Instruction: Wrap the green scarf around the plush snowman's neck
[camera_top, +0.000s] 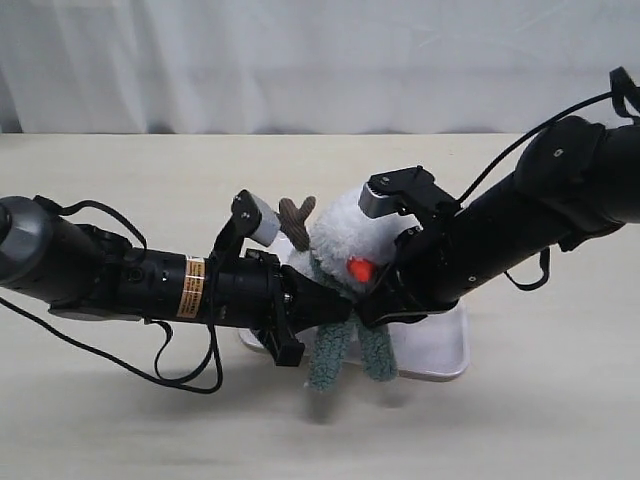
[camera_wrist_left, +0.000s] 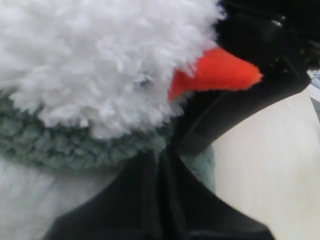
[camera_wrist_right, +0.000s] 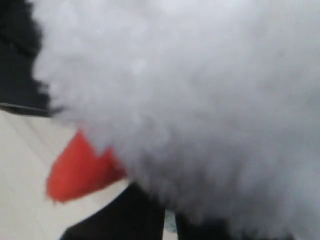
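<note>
The plush snowman (camera_top: 345, 232) stands at the middle, its orange nose (camera_top: 358, 268) facing the camera and one brown arm (camera_top: 297, 214) sticking up. The green scarf (camera_top: 330, 356) circles its neck, and two ends hang down in front. In the left wrist view the scarf (camera_wrist_left: 60, 145) runs as a band under the white head (camera_wrist_left: 100, 60). My left gripper (camera_wrist_left: 161, 152) has its fingers pressed together on the scarf just below the nose (camera_wrist_left: 215, 75). My right gripper (camera_wrist_right: 169, 221) is tight under the head (camera_wrist_right: 200, 100), a sliver of green cloth between its fingers. Both grippers, left (camera_top: 340, 306) and right (camera_top: 380, 304), meet at the neck.
A flat white tray (camera_top: 440, 352) lies under and to the right of the snowman. Pale tabletop (camera_top: 120, 420) spreads all round, with a white curtain (camera_top: 300, 60) behind. Both black arms slant in from the sides, with cables trailing.
</note>
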